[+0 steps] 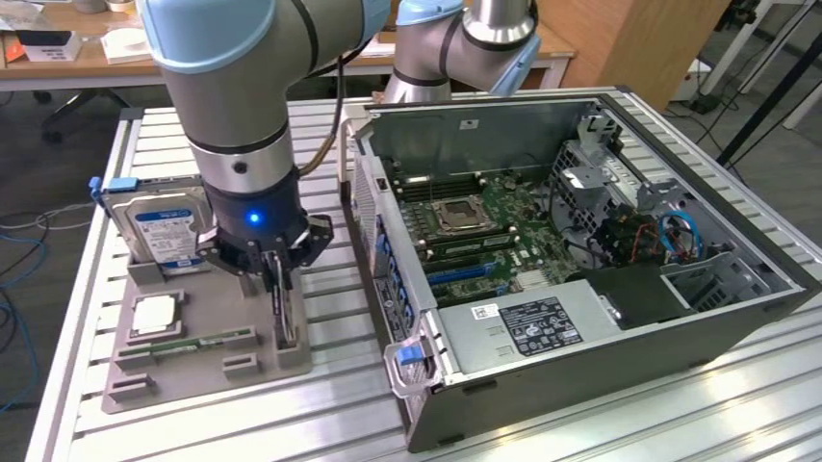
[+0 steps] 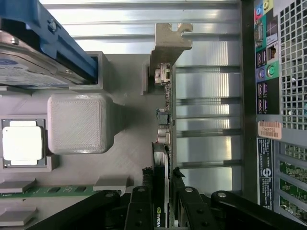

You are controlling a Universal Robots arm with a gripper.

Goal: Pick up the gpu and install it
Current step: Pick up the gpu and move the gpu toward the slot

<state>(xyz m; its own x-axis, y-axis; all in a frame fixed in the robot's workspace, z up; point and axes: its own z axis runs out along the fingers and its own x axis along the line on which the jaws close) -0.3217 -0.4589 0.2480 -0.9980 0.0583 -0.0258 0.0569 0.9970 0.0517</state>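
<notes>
I see my gripper (image 1: pixel 280 300) at about 8 o'clock in the exterior view. Its jaws pinch the gpu (image 1: pixel 285 327), which stands on edge in the gray holder tray (image 1: pixel 192 375). The hard drive (image 1: pixel 165 231) sits at the card's 10 o'clock, and the open computer case (image 1: pixel 514 404) at its 3 o'clock.

The arm (image 1: pixel 238 106) stands vertical in the exterior view's left half, with its wrist (image 1: pixel 244 168) pointing straight down. A blue indicator (image 1: pixel 253 218) on the wrist is lit. The claw (image 1: pixel 277 289) hangs directly below. Its fingers (image 2: pixel 140 203) are drawn in on the thin edge of the gpu (image 2: pixel 161 158), one on each side, both in contact.
</notes>
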